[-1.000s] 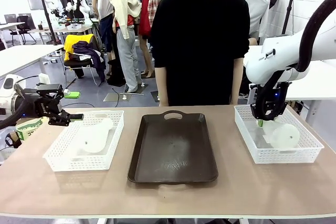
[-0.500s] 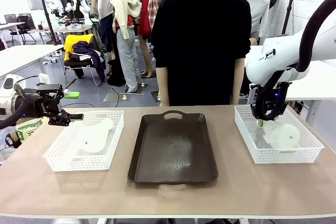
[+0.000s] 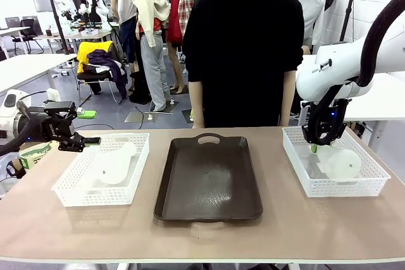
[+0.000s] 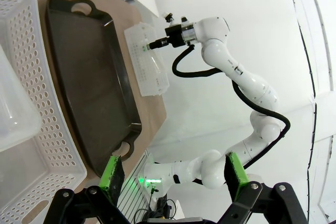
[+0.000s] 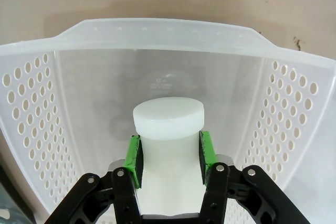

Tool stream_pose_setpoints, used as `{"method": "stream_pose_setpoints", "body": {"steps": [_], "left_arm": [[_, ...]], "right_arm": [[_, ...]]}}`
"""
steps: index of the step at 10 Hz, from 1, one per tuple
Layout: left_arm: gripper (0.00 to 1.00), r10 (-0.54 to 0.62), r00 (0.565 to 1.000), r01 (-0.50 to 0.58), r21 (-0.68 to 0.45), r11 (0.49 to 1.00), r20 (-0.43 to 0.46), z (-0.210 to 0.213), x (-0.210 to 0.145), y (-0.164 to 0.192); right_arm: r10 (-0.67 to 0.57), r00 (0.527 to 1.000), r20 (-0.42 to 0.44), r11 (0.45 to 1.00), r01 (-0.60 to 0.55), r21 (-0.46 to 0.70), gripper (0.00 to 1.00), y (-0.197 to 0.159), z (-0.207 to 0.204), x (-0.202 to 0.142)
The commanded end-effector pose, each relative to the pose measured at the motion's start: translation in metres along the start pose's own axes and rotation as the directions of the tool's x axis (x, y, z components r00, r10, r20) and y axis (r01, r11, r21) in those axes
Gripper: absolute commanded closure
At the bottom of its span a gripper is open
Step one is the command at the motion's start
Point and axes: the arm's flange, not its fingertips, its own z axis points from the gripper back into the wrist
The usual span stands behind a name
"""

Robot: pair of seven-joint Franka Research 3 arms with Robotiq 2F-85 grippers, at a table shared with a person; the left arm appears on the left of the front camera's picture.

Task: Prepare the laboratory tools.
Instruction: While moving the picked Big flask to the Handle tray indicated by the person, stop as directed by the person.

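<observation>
Right wrist view, claw (image 5: 170, 155) clamped on flask (image 5: 168, 118)

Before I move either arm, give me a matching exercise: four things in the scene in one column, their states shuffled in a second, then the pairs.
Column one:
1. left gripper
2. right gripper
3. dark tray
4. left flask

Column two:
a. lying on its side in the left basket
b. shut on the right flask at its neck
c. bare, left of the right basket
d. open, above the left basket's left side

Pairs: 1-d, 2-b, 3-c, 4-a
</observation>
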Motion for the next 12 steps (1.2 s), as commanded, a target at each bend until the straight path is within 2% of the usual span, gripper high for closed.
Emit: {"method": "stream_pose_setpoints", "body": {"steps": [1, 7, 9, 12], "left_arm": [[0.00, -0.003, 1.000, 0.003, -0.009, 1.000, 0.007, 0.001, 0.001, -0.002], [0.00, -0.003, 1.000, 0.003, -0.009, 1.000, 0.007, 0.001, 0.001, -0.002], [0.00, -0.003, 1.000, 0.003, -0.009, 1.000, 0.007, 0.001, 0.001, -0.002], [0.00, -0.003, 1.000, 0.003, -0.009, 1.000, 0.007, 0.001, 0.001, -0.002]], "right_arm": [[0.007, 1.000, 0.001, 1.000, -0.007, 0.001, 1.00, 0.000, 0.000, 0.000], [0.000, 1.000, 0.000, 1.000, 0.000, 0.000, 1.00, 0.000, 0.000, 0.000], [-0.050, 0.999, -0.010, 0.999, 0.050, 0.021, 1.00, -0.002, 0.033, -0.003], [-0.074, 0.997, 0.021, 0.997, 0.073, 0.024, 1.00, -0.004, 0.076, -0.009]]}}
